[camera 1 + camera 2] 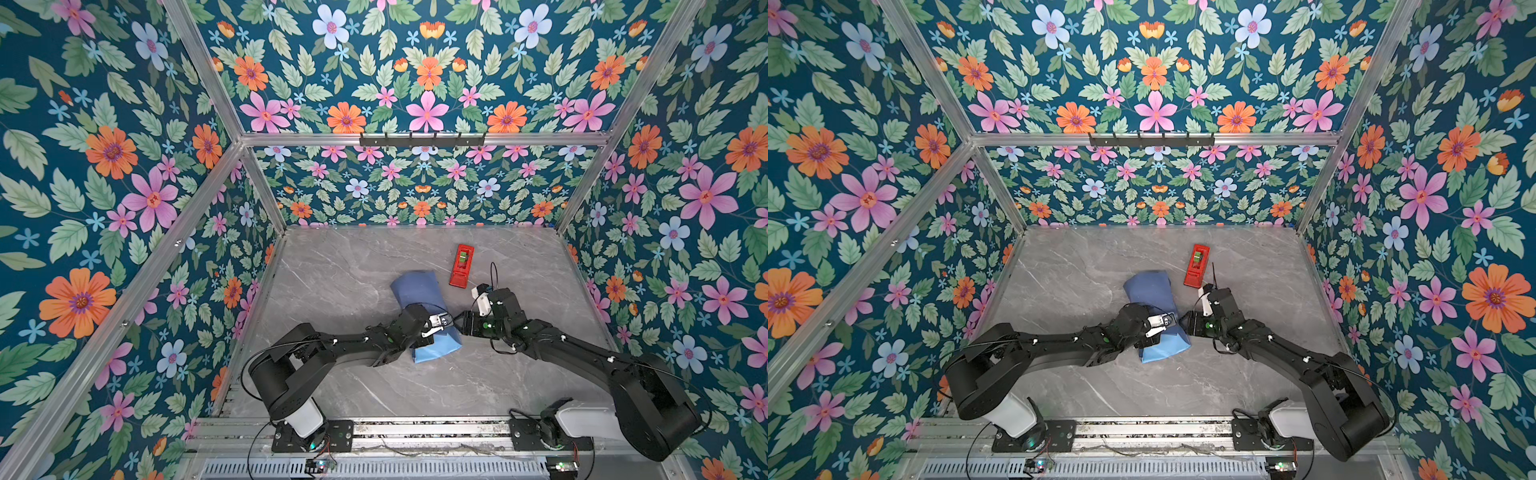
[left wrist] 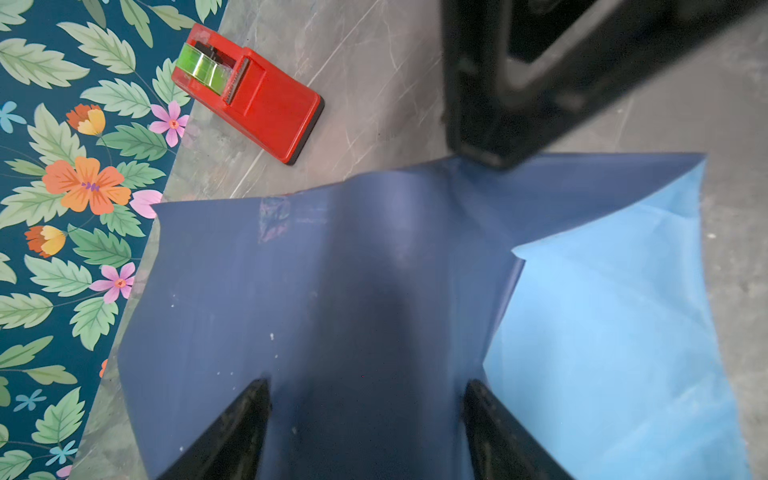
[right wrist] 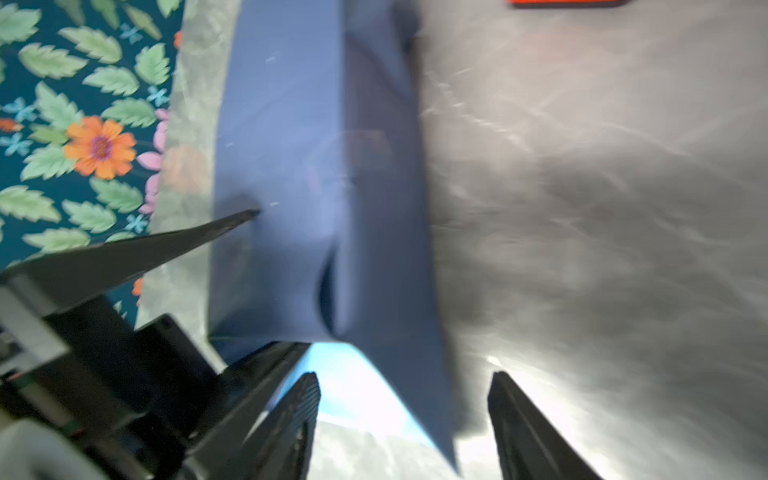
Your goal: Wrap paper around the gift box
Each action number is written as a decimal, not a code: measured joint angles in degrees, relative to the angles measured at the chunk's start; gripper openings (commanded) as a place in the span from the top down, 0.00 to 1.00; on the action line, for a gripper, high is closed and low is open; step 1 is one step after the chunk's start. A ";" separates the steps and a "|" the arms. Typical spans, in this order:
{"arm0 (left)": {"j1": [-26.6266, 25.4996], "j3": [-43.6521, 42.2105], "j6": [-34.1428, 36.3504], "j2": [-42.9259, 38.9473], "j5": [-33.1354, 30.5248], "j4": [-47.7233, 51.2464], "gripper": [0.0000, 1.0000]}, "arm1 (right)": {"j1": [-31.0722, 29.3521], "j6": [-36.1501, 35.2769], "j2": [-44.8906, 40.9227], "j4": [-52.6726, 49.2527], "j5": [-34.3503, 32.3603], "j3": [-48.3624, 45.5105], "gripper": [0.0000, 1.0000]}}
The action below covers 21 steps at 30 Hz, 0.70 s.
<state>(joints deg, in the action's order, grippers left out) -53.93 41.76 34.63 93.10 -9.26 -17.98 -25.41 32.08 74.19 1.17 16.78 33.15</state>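
Left gripper [image 2: 365, 381] parted over folded slate-blue paper [image 2: 332, 291], light-blue flap showing, right gripper [image 3: 405, 374] parted too

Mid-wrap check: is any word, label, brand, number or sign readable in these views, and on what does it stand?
None can be read.
The red tape dispenser shows no lettering.
The paper is plain blue on both faces.
The table bears only marble veining.

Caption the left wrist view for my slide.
Left gripper, jaws apart, over the folded blue paper; red tape dispenser beyond on the marble table.
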 measured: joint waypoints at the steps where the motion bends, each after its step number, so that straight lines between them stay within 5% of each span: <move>1: 0.00 -0.02 0.00 0.02 0.00 -0.02 0.25 | 1.11 -0.31 -0.35 -0.94 -0.55 -0.17 0.43; 9: 0.00 -0.07 0.00 0.02 0.02 -0.17 0.24 | 2.49 -3.72 3.43 -6.03 -3.91 3.15 0.65; 21: 0.00 -0.07 0.00 0.02 0.24 -0.04 0.23 | -0.68 -3.58 10.45 -1.81 0.09 3.74 0.71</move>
<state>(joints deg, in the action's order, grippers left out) -53.93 41.69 34.63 93.12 -9.02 -18.02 -26.09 28.49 84.64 -0.64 16.86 36.88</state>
